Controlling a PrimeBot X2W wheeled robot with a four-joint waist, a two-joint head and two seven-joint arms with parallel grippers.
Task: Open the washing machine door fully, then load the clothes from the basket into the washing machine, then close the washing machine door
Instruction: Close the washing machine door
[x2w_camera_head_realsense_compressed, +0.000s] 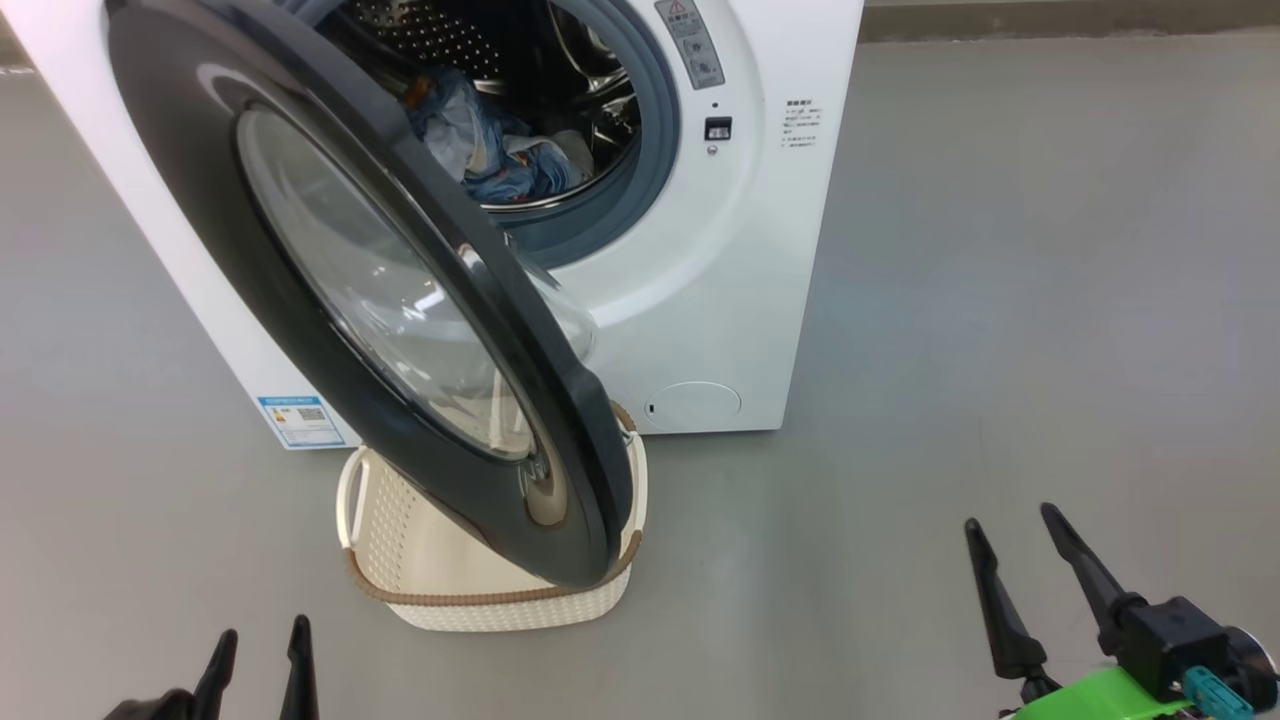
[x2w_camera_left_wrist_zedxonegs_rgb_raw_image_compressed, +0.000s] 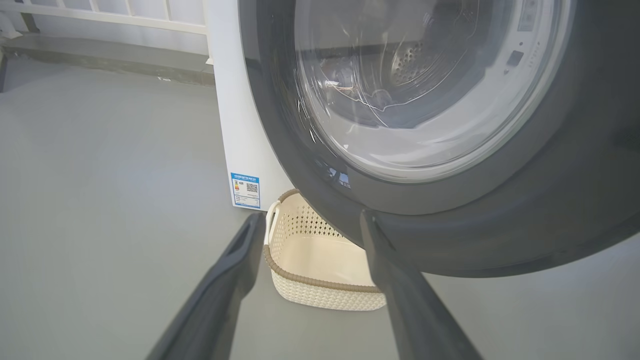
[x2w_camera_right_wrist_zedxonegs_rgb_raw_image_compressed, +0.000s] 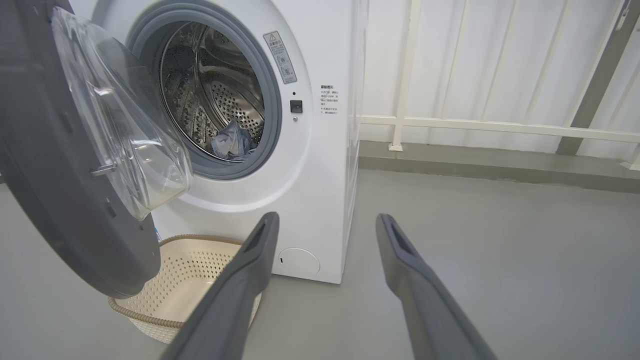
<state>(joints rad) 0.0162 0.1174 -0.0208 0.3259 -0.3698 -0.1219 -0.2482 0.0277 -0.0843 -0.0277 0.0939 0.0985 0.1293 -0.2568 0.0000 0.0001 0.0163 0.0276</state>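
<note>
Long dark fingers of the left gripper rise low in the head view, spread wide, nothing between them; right gripper likewise spread wide and holding nothing. Both hover over plain grey floor. Ahead-left of the right gripper stands the big white box-shaped front-loading washing machine, grey rubber ring around the mouth, perforated steel drum behind. Light blue clothes with pale whitish patches lie heaped at the drum's bottom. Ahead of the left gripper and above it: the large round washing machine door with wide glossy black rim and clear bulging glass bowl, swung out toward the grippers, standing partly open. Its lower rim hangs over the small cream perforated plastic basket with brown woven-look rim, which sits on the floor just in front of the machine, straight ahead of the left fingers and ahead-left of the right ones; the stretch of its bottom that shows is bare cream plastic. In the left wrist view one fingertip overlaps the door's black rim; contact cannot be told there, though the head view has the gripper well apart from it. Blue sticker low on the front, beyond the left gripper. White railing beyond the right fingers, to the machine's side
</note>
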